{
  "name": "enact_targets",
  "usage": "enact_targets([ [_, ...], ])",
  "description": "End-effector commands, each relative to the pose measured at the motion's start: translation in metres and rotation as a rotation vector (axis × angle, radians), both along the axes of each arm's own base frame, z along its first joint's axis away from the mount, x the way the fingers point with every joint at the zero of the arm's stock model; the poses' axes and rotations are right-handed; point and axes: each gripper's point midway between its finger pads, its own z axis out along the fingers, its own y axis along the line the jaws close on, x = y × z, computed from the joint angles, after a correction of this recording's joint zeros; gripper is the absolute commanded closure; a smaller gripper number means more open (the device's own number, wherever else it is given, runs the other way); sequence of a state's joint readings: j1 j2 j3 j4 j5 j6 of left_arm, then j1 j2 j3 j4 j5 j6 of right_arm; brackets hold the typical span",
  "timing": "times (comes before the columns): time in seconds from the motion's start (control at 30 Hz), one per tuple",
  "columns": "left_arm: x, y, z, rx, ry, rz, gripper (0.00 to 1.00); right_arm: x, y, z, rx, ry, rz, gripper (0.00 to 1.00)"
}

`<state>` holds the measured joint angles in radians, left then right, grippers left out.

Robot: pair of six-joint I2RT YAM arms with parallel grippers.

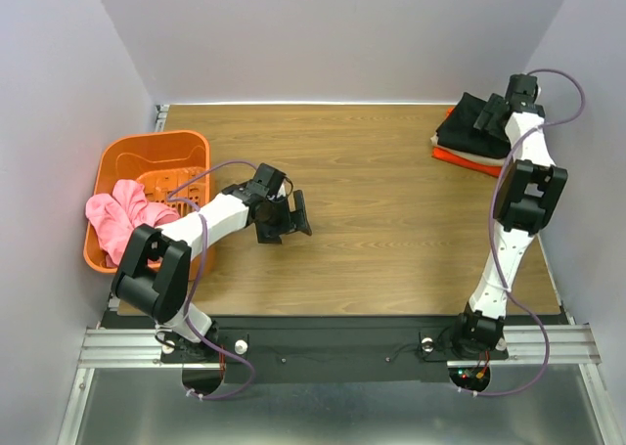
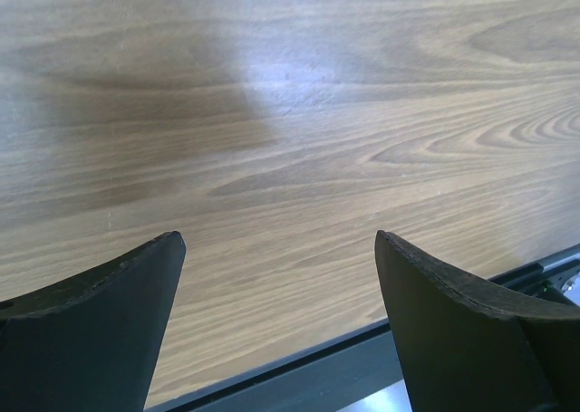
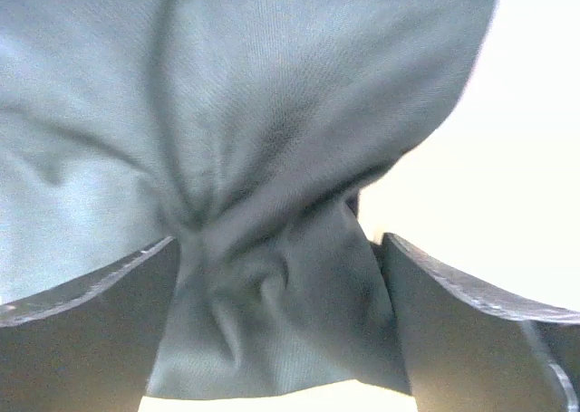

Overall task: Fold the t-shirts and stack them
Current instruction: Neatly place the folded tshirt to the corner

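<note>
orange t-shirt (image 1: 469,160) — mostly under black t-shirt (image 1: 467,122)

basket (image 1: 161,140): orange plastic, at table's left edge | table (image 1: 391,220): wood-grain top

Overhead, plus wrist close-ups of table (image 2: 317,113), black t-shirt (image 3: 272,158)

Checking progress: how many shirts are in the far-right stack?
3: black cloth shirt on top, tan cloth shirt beneath, orange cloth shirt lowest. Others may hide between.
</note>
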<state>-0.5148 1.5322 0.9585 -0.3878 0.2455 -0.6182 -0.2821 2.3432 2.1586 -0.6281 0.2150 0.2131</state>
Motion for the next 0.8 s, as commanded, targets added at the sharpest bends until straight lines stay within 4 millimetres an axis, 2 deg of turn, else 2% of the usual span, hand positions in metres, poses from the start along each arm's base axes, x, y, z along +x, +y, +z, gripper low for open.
enact_targets([
  [0.0, 0.02, -0.002, 0.029, -0.015, -0.106, 0.021, 0.02, -0.003, -0.013, 0.1, -0.089, -0.174, -0.043, 0.0],
  [0.07, 0.023, 0.0, 0.035, -0.011, -0.131, 0.031, 0.02, -0.007, -0.017, 0.118, -0.117, -0.2, -0.063, 0.0],
  [0.1, 0.025, 0.001, 0.039, -0.01, -0.146, 0.038, 0.02, -0.012, -0.018, 0.135, -0.133, -0.224, -0.07, 0.0],
  [0.23, 0.029, 0.003, 0.051, -0.016, -0.192, 0.053, 0.02, -0.03, -0.016, 0.163, -0.154, -0.255, -0.085, 0.0],
  [0.3, 0.032, 0.004, 0.059, -0.025, -0.22, 0.069, 0.02, -0.039, -0.009, 0.172, -0.143, -0.268, -0.071, 0.0],
  [0.33, 0.034, 0.007, 0.066, -0.025, -0.251, 0.083, 0.02, -0.05, -0.001, 0.181, -0.132, -0.28, -0.055, 0.0],
  [0.4, 0.037, 0.01, 0.074, -0.025, -0.285, 0.101, 0.02, -0.057, 0.013, 0.185, -0.087, -0.303, -0.012, 0.0],
  [0.43, 0.039, 0.013, 0.081, -0.025, -0.314, 0.118, 0.02, -0.068, 0.028, 0.189, -0.045, -0.319, 0.029, 0.0],
  [0.5, 0.04, 0.015, 0.086, -0.027, -0.339, 0.132, 0.02, -0.078, 0.045, 0.193, 0.011, -0.349, 0.061, 0.0],
  [0.53, 0.041, 0.019, 0.092, -0.027, -0.359, 0.152, 0.02, -0.082, 0.059, 0.188, 0.04, -0.346, 0.092, 0.0],
  [0.57, 0.041, 0.02, 0.094, -0.027, -0.369, 0.163, 0.02, -0.089, 0.077, 0.168, 0.099, -0.312, 0.145, 0.0],
  [0.6, 0.042, 0.022, 0.096, -0.026, -0.376, 0.175, 0.01, -0.098, 0.088, 0.177, 0.095, -0.335, 0.164, 0.0],
  [0.63, 0.04, 0.024, 0.099, -0.031, -0.387, 0.181, 0.01, -0.1, 0.113, 0.172, 0.125, -0.327, 0.224, 0.0],
  [0.67, 0.042, 0.029, 0.099, -0.013, -0.4, 0.205, 0.02, -0.113, 0.127, 0.162, 0.136, -0.304, 0.247, 0.0],
  [0.77, 0.042, 0.033, 0.105, -0.016, -0.43, 0.222, 0.01, -0.129, 0.173, 0.144, 0.186, -0.265, 0.329, 0.0],
])
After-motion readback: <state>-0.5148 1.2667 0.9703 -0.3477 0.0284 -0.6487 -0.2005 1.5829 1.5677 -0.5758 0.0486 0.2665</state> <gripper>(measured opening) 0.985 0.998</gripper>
